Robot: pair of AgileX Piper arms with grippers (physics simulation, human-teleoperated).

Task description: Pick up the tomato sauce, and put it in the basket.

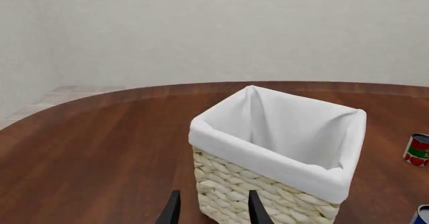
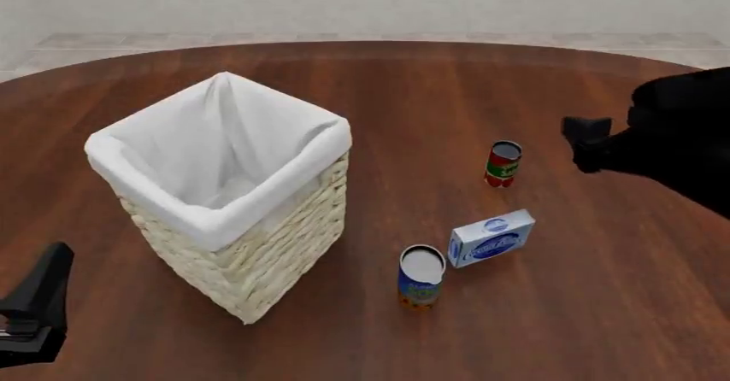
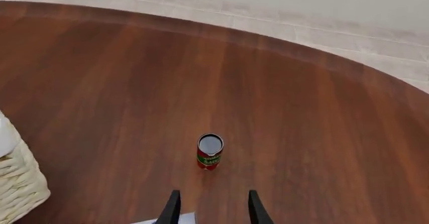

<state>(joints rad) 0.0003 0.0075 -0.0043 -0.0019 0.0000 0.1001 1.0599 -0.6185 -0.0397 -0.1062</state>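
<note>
Right gripper (image 3: pixel 209 209) hovers above the table, fingers spread and empty, tomato sauce (image 3: pixel 209 151) standing just ahead.

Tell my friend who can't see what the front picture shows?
A small red tomato sauce can stands upright on a round brown table, with the right gripper close beside it. A tall basket with white cloth stands left, and a blue can and blue-and-white box sit nearer the camera.

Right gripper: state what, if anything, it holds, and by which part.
Nothing. The right gripper is open and empty; the tomato sauce stands untouched on the table ahead of it.
</note>
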